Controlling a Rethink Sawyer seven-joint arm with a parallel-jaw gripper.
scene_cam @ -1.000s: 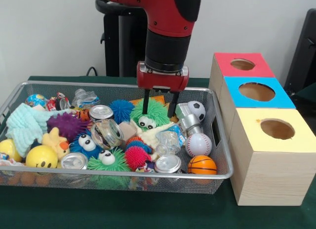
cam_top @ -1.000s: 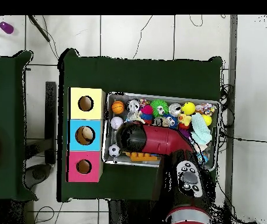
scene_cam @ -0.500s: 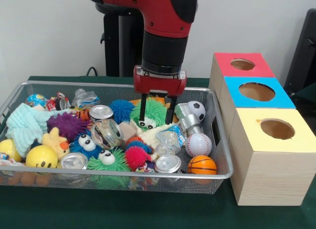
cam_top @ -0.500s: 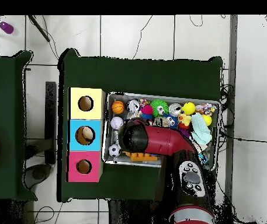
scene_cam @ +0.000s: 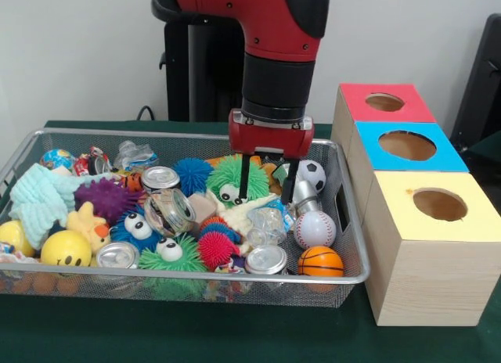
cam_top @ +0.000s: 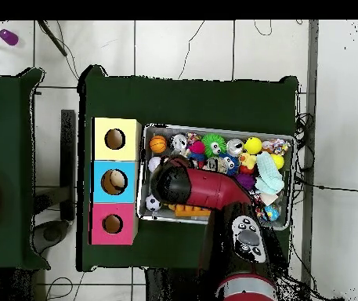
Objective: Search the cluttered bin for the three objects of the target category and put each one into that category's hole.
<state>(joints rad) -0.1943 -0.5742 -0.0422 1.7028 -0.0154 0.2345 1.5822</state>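
Overhead, the arm [cam_top: 201,188] covers the pincer and the bin's [cam_top: 218,130] middle toys. In front, the pincer [scene_cam: 266,177] hides the silver can's [scene_cam: 301,192] ten o'clock edge.

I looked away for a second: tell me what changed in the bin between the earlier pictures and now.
The gripper slid sideways in the front view, from over the green fuzzy ball toward the soccer ball and the hole boxes. Its fingers remain open and empty; nothing was taken hold of or let go. The toys, cans and balls in the wire bin lie as they did.
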